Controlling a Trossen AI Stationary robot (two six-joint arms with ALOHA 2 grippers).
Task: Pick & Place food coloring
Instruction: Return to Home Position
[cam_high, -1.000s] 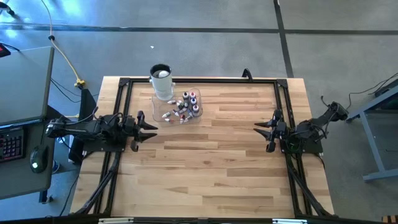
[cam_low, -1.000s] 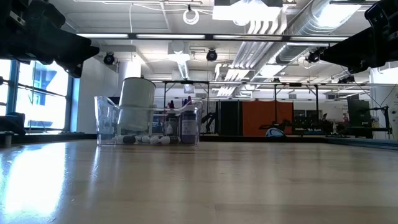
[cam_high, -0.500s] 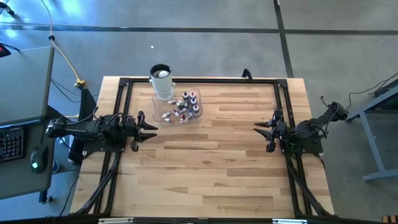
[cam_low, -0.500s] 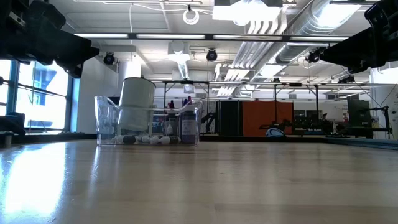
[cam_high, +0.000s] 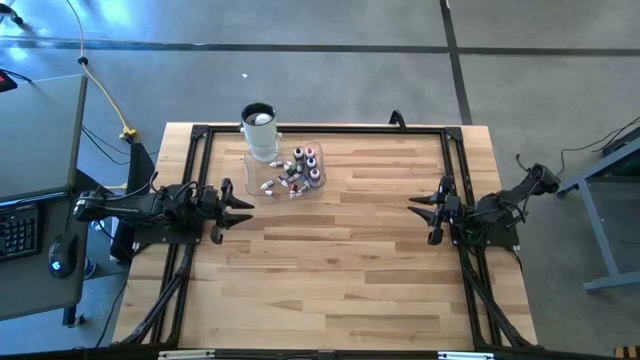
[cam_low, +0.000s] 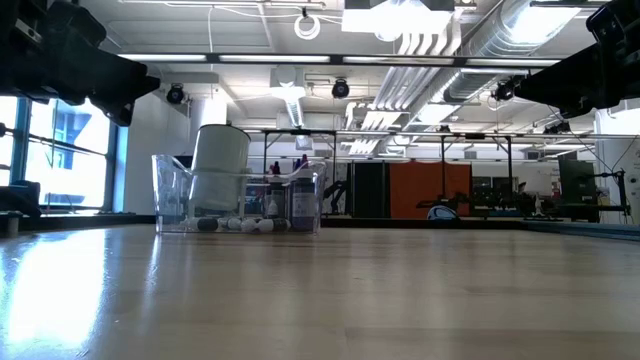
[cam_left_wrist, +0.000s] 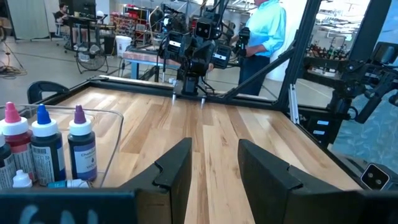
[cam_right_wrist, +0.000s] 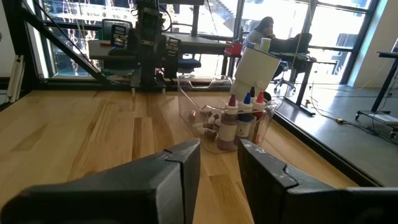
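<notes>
Two arms are idling: left end effector (cam_high: 240, 208) and right end effector (cam_high: 425, 212) are sitting at opposite table (cam_high: 340, 270) edges, fingers apart, empty, unmoved since a second ago. Tiny dark and pink food coloring dropper bottles (cam_high: 297, 168) are resting inside the clear shallow plastic tray (cam_high: 321, 149); task is looking done.

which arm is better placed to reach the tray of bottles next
Left, likely: the left hand, open, sits close to the tray of bottles; the right hand is far across the table.
</notes>
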